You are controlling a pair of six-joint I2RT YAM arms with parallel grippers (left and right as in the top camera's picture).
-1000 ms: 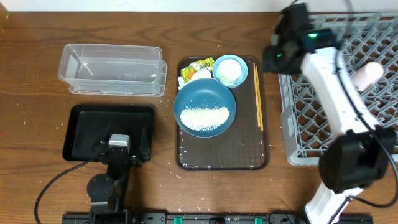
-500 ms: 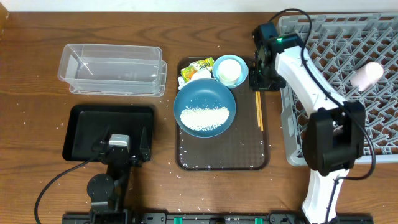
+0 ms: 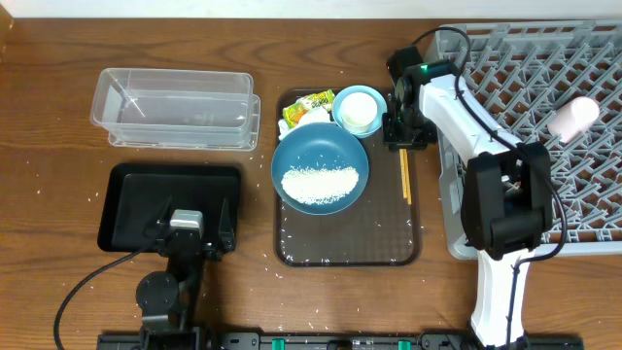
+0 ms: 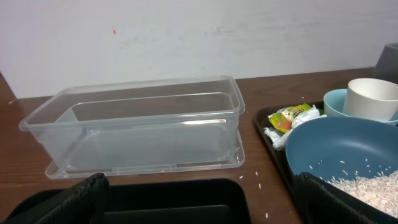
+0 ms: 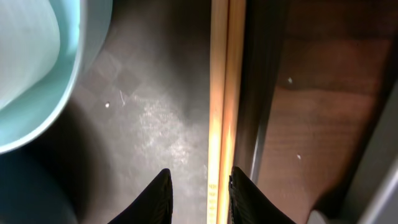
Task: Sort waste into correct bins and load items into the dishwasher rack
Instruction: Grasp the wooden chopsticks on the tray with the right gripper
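A dark-blue plate (image 3: 320,156) with a heap of rice (image 3: 319,183) sits on the brown serving tray (image 3: 350,238). Behind it lie the yellow-green wrapper (image 3: 308,105) and a light-blue bowl (image 3: 340,102) with the cream cup (image 3: 360,109) in it. The pink cup (image 3: 571,117) lies in the grey rack (image 3: 515,87). My right gripper (image 5: 200,196) is open, low over the tray, its fingers (image 5: 158,193) straddling a pair of wooden chopsticks (image 5: 219,93). My left gripper (image 4: 199,208) is open and empty over the black tray (image 4: 180,199). The clear tub (image 4: 143,124) stands beyond it.
The chopsticks (image 3: 403,170) lie along the serving tray's right rim, close to the rack's left wall. The light-blue bowl (image 5: 56,93) is just left of the right fingers. Loose rice grains are scattered on the wooden table (image 3: 262,258).
My right arm has swung left from above the rack and come down over the chopsticks at the serving tray's right edge. The left arm has not moved.
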